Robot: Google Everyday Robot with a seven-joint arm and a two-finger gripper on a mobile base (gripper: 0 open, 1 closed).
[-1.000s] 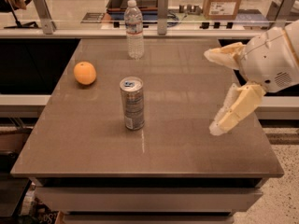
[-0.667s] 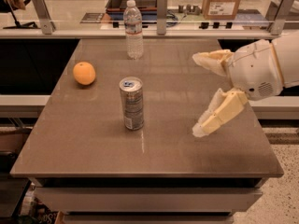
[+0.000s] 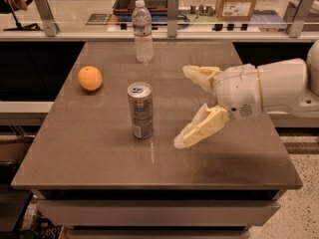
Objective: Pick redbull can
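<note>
The redbull can stands upright near the middle of the brown table, silver-grey with dark printed sides and a blue-marked top. My gripper comes in from the right on a white arm and is open, its two cream fingers spread wide. One fingertip is farther back, the other nearer the front. The gripper is just right of the can, a short gap apart, holding nothing.
An orange lies left of the can. A clear plastic water bottle stands at the table's back edge. Behind it runs a rail with metal posts, and a cardboard box is beyond.
My gripper has moved left across the table toward the can, and stays open. The can, orange and bottle have not moved.
</note>
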